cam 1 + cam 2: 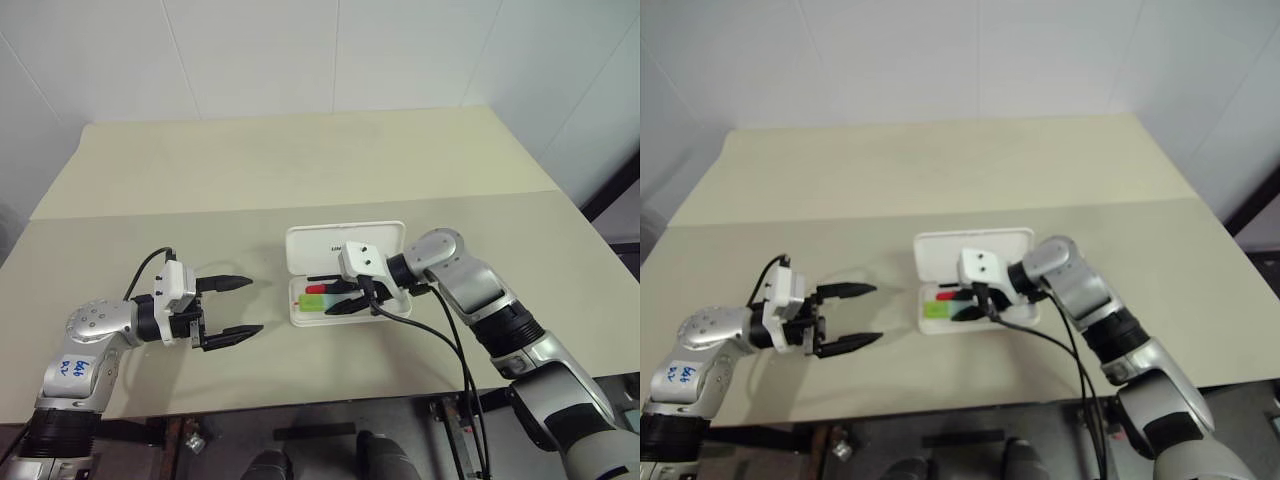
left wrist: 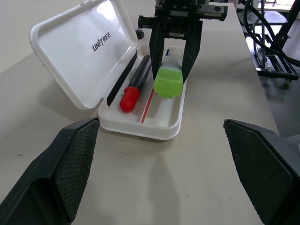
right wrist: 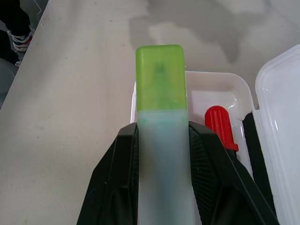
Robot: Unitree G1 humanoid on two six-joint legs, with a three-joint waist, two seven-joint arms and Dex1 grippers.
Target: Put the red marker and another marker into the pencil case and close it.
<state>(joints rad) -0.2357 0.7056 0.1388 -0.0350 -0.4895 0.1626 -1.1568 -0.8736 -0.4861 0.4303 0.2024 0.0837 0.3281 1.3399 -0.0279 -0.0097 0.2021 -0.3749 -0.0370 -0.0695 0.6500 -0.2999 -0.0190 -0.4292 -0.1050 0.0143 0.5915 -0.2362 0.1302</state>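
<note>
The right claw (image 2: 174,47) is clamped on the green highlighter (image 3: 161,84), its two fingers (image 3: 117,173) pinching the pale barrel. The lime end juts past the fingertips over the open pencil case (image 2: 140,126). Beside it, in the tray, lies the red marker (image 2: 137,84). The left wrist view shows the lettering in the lid. Well apart, the left claw (image 1: 228,307) is spread wide, empty.
</note>
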